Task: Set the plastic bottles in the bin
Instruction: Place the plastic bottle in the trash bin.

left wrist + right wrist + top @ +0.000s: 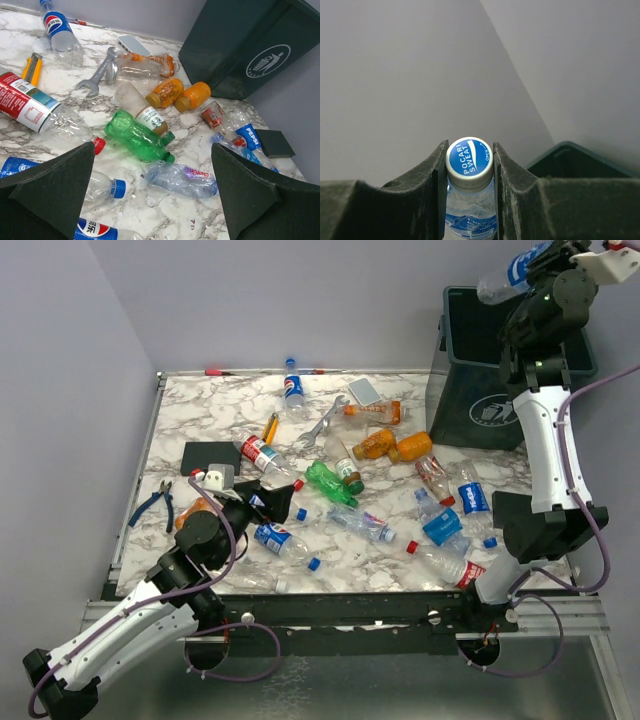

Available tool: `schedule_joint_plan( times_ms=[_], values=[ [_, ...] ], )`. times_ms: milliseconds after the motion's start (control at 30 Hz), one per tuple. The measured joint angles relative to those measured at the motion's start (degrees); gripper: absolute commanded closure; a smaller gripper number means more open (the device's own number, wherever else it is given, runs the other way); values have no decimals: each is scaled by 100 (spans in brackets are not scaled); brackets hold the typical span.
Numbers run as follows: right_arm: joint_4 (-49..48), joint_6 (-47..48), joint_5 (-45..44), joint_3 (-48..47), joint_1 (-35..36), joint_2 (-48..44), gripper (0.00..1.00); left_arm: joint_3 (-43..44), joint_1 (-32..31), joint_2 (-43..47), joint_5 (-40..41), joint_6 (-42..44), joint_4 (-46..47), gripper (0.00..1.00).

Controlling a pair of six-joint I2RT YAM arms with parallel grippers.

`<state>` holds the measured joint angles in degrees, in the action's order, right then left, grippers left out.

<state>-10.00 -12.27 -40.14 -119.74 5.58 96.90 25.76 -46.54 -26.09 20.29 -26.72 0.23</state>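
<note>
Clamped just under the cap (468, 157) by the right gripper (469, 146), jaws drawn in tight: one Pocari Sweat bottle (470, 210), up high, long axis tilted, body pointing left of the gripper in the top view. Seen below it: the open dark green bin (490, 410); judged to need a short carry, then release. Spread fully and holding nothing: the left gripper (268, 502), low over the marble table (200, 400), nearest a blue-capped bottle. Counted: one bin; one bottle held; about fifteen bottles on the table, two orange, one green; exact total obscured by the left arm (150, 615).
</note>
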Motion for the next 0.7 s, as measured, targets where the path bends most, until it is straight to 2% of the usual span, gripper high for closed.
schedule_joint_plan(
  times_ms=[100,200,267,367,433,467,567,700],
  values=[
    [173,-24,195,498,-50,15,100,0,0,0,-13,0,15,1],
    [238,-118,391,1401,-79,-57,100,0,0,-26,-20,2,31,1],
    [291,-214,533,1993,-79,-87,88,0,0,-59,-35,2,39,1],
    [520,-319,828,2468,-79,-87,55,-2,0,-83,-42,4,46,1],
    [632,-356,1029,2498,-87,-92,38,0,0,-83,-46,4,48,1],
    [643,-424,1147,2487,-107,-118,32,0,0,-83,-48,7,52,1],
    [671,-535,1408,2411,-109,-232,23,0,0,-83,-55,7,52,1],
    [671,-625,1637,2221,-103,-398,21,-2,0,-98,-55,7,52,1]
  ],
)
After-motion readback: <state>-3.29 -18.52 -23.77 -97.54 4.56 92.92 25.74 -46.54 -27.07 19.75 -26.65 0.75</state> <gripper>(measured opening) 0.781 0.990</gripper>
